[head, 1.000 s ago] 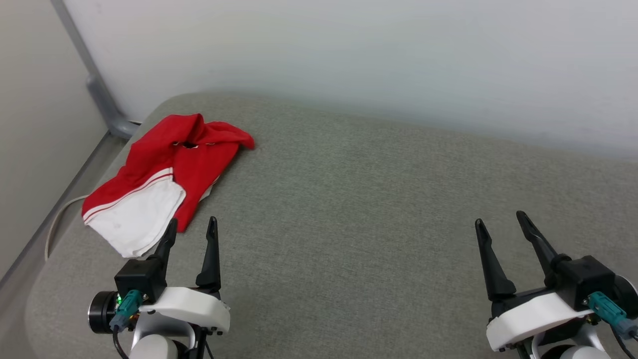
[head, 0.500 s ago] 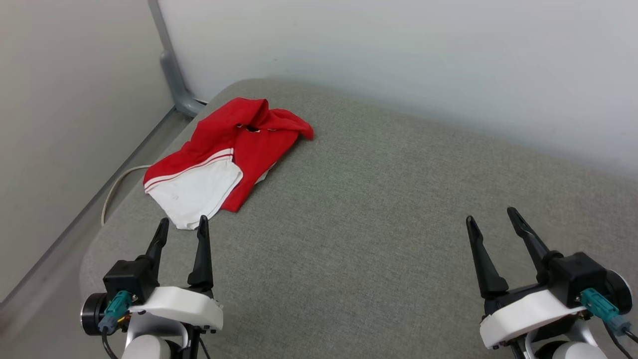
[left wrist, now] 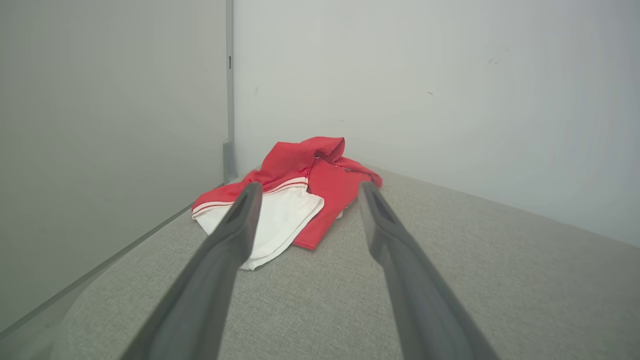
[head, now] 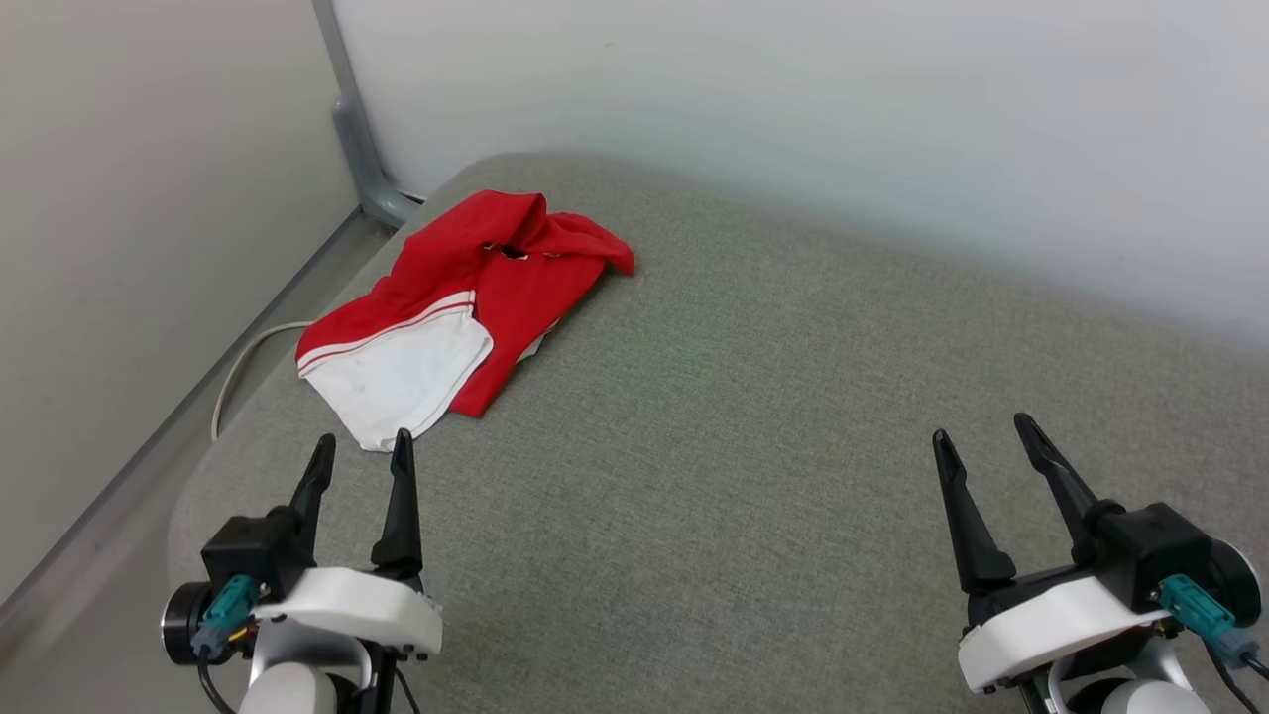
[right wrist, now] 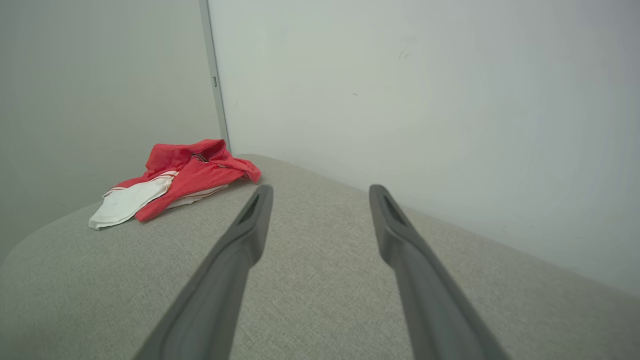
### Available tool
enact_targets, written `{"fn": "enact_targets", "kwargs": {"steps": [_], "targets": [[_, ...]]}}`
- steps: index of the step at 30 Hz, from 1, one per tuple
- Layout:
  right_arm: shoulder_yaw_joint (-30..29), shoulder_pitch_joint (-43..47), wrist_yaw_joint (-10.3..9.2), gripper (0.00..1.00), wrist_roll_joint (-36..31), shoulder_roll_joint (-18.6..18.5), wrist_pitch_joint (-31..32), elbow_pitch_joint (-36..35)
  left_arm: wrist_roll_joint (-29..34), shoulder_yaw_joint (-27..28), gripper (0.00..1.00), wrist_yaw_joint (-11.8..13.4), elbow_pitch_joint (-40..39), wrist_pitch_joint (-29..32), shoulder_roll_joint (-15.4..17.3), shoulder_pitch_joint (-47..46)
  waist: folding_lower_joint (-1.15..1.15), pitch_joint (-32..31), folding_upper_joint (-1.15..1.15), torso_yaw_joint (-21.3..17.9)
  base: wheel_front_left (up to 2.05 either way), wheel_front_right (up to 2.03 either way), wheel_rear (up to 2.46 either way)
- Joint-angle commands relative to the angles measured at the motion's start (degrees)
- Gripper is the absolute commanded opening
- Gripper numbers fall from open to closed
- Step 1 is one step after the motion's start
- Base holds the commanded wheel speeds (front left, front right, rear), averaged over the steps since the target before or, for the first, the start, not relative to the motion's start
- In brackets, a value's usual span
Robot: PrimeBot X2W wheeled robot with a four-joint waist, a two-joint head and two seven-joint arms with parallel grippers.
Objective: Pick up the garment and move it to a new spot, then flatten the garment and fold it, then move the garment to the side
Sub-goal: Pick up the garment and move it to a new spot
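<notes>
A grey fabric cushion (head: 753, 416) meets pale walls (head: 793, 119); a cable (head: 241, 354), perhaps, trails beside it.

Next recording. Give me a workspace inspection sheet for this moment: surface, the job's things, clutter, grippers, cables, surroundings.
Surface: grey fabric pad with a rounded left corner.
Job's things: garment, red with a white panel, lying crumpled near the pad's far left corner and not held.
Clutter: nothing seen.
Grippers: left gripper open and empty, fingertips close to the garment's white edge; right gripper open and empty, over the pad well away from the garment.
Cables: pale cable curving along the floor beside the pad's left edge.
Surroundings: plain pale walls; grey post in the corner behind the garment.
</notes>
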Motion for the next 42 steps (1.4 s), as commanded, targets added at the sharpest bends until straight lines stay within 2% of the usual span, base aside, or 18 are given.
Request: {"fn": "enact_targets", "kwargs": {"steps": [1, 3, 14, 15, 24, 29, 33, 39, 42], "targets": [[-0.3, -1.0, -0.04, 1.00, 0.1, 0.2, -0.1, -0.1, -0.4, 0.1, 1.00, -0.1, 0.5, -0.1, -0.1, -1.6, 0.00, 0.6, 0.00, -0.3, 0.00, 0.00, 0.00], [-0.3, -1.4, -0.04, 1.00, -0.1, 0.2, 0.2, -0.5, -1.1, 0.2, 1.00, -0.5, 1.8, -0.1, 0.3, -3.1, 0.00, 1.6, 0.00, -0.7, 0.00, 0.00, 0.00], [0.0, -5.2, -0.04, 1.00, -0.1, -2.5, 2.0, -3.0, -11.5, 1.4, 1.00, -1.9, 8.0, 15.2, 6.2, -18.0, 0.00, 11.8, 0.00, -5.7, 0.00, 0.00, 0.00], [0.0, -5.2, -0.04, 1.00, -0.1, -2.5, 2.0, -3.0, -11.5, 1.4, 1.00, -1.9, 8.0, 15.2, 6.2, -18.0, 0.00, 11.8, 0.00, -5.7, 0.00, 0.00, 0.00], [0.2, -10.2, -0.04, 1.00, 0.2, -4.4, 2.2, -4.9, -19.9, 4.6, 1.00, -1.8, 12.1, 32.5, 12.8, -29.0, 0.00, 22.4, 0.00, -10.7, 0.00, 0.00, 0.00], [0.8, -12.9, -0.04, 1.00, 0.3, -5.2, 2.0, -5.8, -22.3, 5.9, 1.00, -1.0, 15.9, 41.1, 17.1, -34.2, 0.00, 27.3, 0.00, -12.7, 0.00, 0.00, 0.00], [1.2, -14.5, -0.04, 1.00, 0.6, -5.1, 1.6, -6.2, -23.2, 6.8, 1.00, 0.5, 19.4, 45.5, 19.6, -37.2, 0.00, 30.0, 0.00, -13.9, 0.00, 0.00, 0.00], [1.6, -16.0, -0.04, 1.00, 0.8, -4.8, 0.9, -5.9, -24.2, 6.6, 1.00, 3.5, 24.8, 54.0, 21.2, -38.1, 0.00, 32.0, 0.00, -15.1, 0.00, 0.00, 0.00], [1.4, -16.0, -0.04, 1.00, 0.9, -4.7, 0.7, -5.8, -23.6, 5.0, 1.00, 4.2, 26.6, 59.0, 21.4, -36.6, 0.00, 32.3, 0.00, -15.5, 0.00, 0.00, 0.00]]}}
